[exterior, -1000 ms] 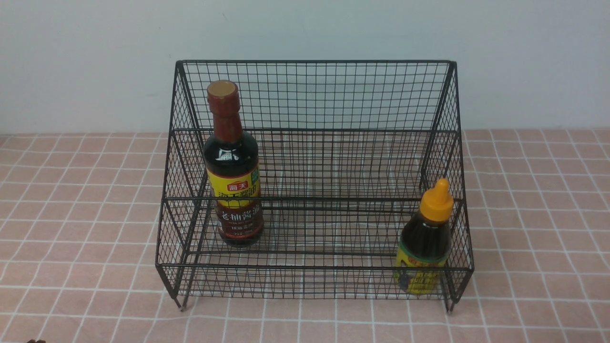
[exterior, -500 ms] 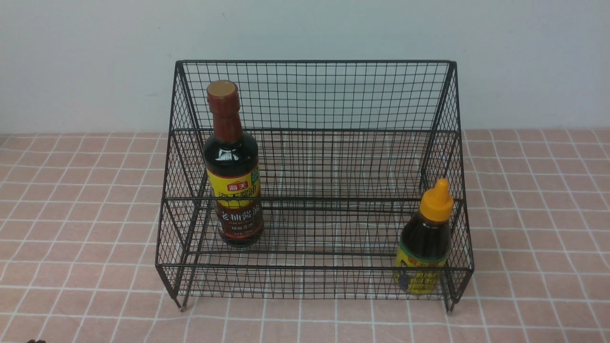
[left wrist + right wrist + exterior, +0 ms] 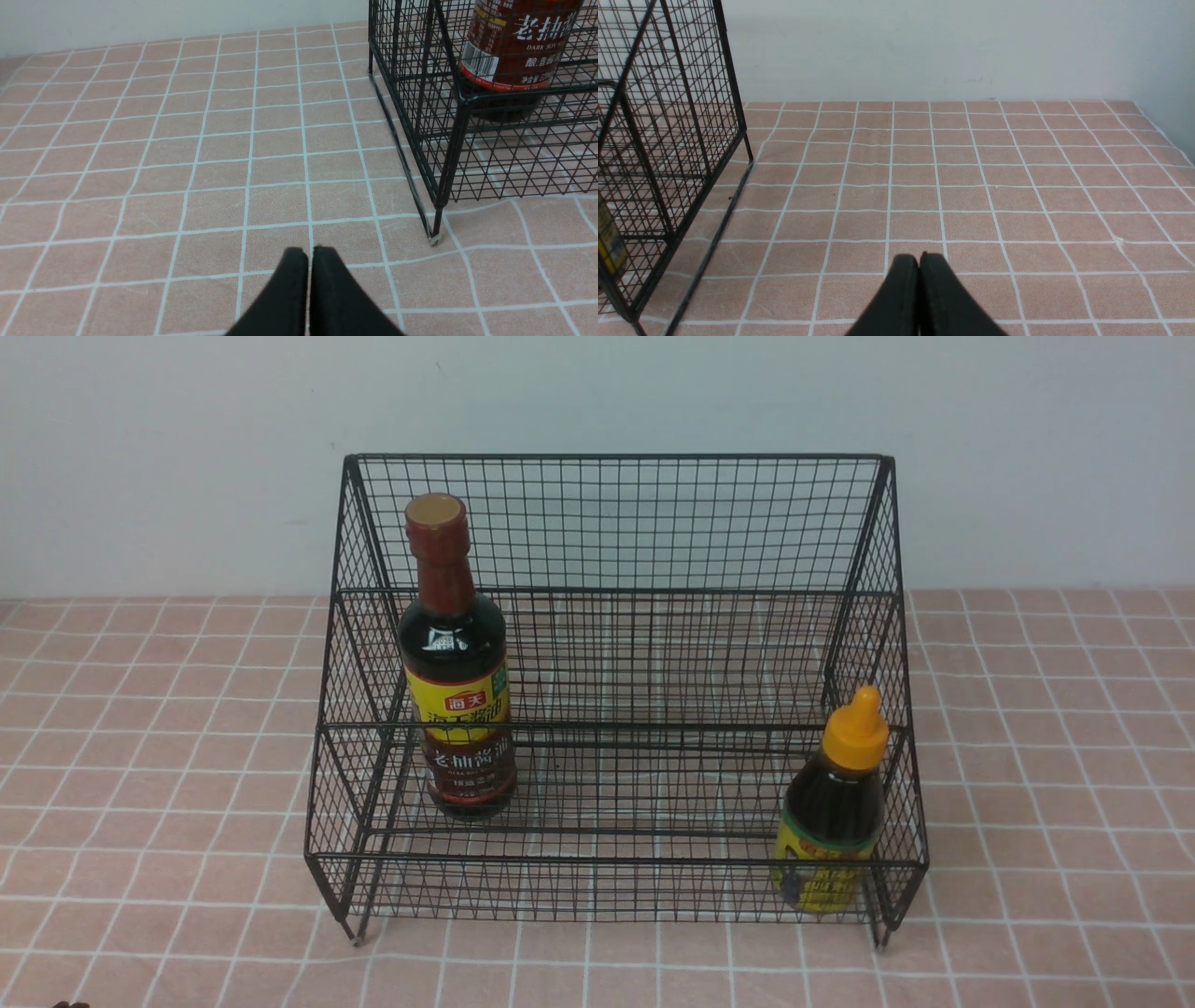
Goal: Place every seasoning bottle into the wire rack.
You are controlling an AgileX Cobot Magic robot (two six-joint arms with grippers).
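Nothing had changed over the last second: the dark soy sauce bottle stood at 9 o'clock and the orange-capped bottle at 4 o'clock inside the wire rack, so the task appeared complete, with the left gripper and right gripper pressed closed, empty, above the pink checked tablecloth before a plain pale wall.

Left gripper, two black tapered fingers, is pressed together tip to tip, only a hairline seam between them, nothing pinched inside. It points forward and low. Over on the other side, the right gripper shows the same picture: black wedge-shaped fingers closed flat against each other, nothing in them, aimed forward at a shallow downward tilt. From the front view neither arm reaches into the picture. Wrists and upper links are out of sight in both wrist views.
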